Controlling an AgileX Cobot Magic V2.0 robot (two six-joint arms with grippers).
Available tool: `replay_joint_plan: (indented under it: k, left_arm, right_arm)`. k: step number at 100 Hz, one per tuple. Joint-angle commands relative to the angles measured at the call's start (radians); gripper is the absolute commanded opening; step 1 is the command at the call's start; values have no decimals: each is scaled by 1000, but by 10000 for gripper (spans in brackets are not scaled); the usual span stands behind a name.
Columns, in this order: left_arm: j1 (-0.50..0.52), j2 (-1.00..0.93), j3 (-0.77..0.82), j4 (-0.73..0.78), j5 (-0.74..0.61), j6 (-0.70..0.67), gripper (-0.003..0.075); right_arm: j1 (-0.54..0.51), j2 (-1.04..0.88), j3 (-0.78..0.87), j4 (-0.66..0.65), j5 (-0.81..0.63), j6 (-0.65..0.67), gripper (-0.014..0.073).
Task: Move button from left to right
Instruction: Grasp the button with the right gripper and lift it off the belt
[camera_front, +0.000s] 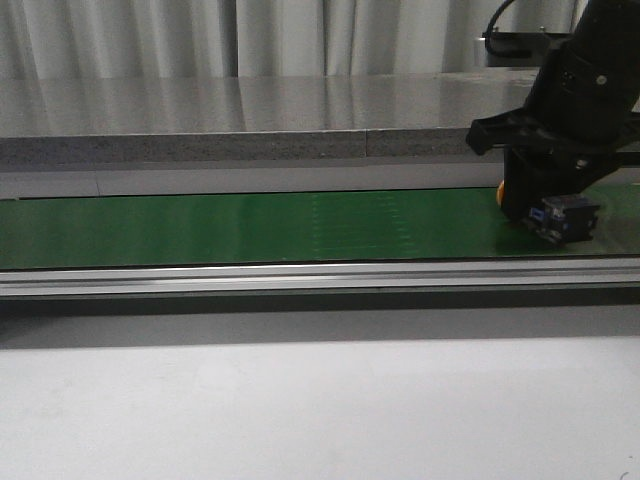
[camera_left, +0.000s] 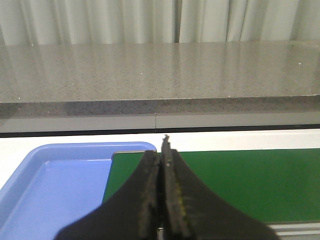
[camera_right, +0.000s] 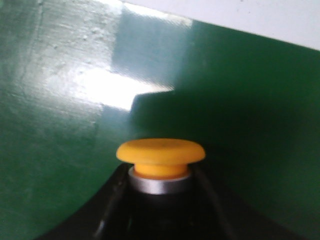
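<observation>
The button shows in the right wrist view: a round yellow-orange cap (camera_right: 160, 151) on a silver ring and black body. My right gripper (camera_right: 160, 177) is shut on the black body, with one finger on each side. In the front view this gripper (camera_front: 522, 203) is low over the right end of the green belt (camera_front: 250, 228). Only a sliver of the orange cap (camera_front: 500, 193) peeks out at its left side. I cannot tell whether the button touches the belt. My left gripper (camera_left: 162, 152) is shut and empty, above the belt's left end (camera_left: 240, 180).
A blue tray (camera_left: 55, 185) lies beside the belt's left end. A grey stone ledge (camera_front: 250, 120) and curtains run behind the belt. A metal rail (camera_front: 300, 277) edges its front. The button's black body with blue marks (camera_front: 565, 218) shows at the right gripper's lower right.
</observation>
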Motion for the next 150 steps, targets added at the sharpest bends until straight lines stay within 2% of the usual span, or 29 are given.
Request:
replay_joint_plan:
  k: [1, 19, 31, 60, 79, 111, 150]
  left_arm:
    - [-6, 8, -32, -13, -76, -4, -20]
    - [-6, 8, -32, -13, -76, -4, -20]
    - [-6, 8, -32, -13, -76, -4, -20]
    - [-6, 8, -32, -13, -76, -4, -20]
    - [-6, 8, -32, -13, -76, -4, -20]
    - [-6, 8, -32, -13, -76, -4, -20]
    - [-6, 8, -32, -13, -76, -4, -20]
  right_arm:
    - [-11, -47, -73, -27, 22, -7, 59]
    - [-71, -47, -168, -109, 112, -7, 59]
    - [-152, -47, -207, -149, 131, -8, 59]
    - [-412, -47, -217, -157, 66, -24, 59]
    - [-528, -33, -217, -157, 11, -24, 59]
    - [-564, 60, -216, -154, -38, -24, 59]
    - [-564, 129, -214, -111, -13, -24, 77]
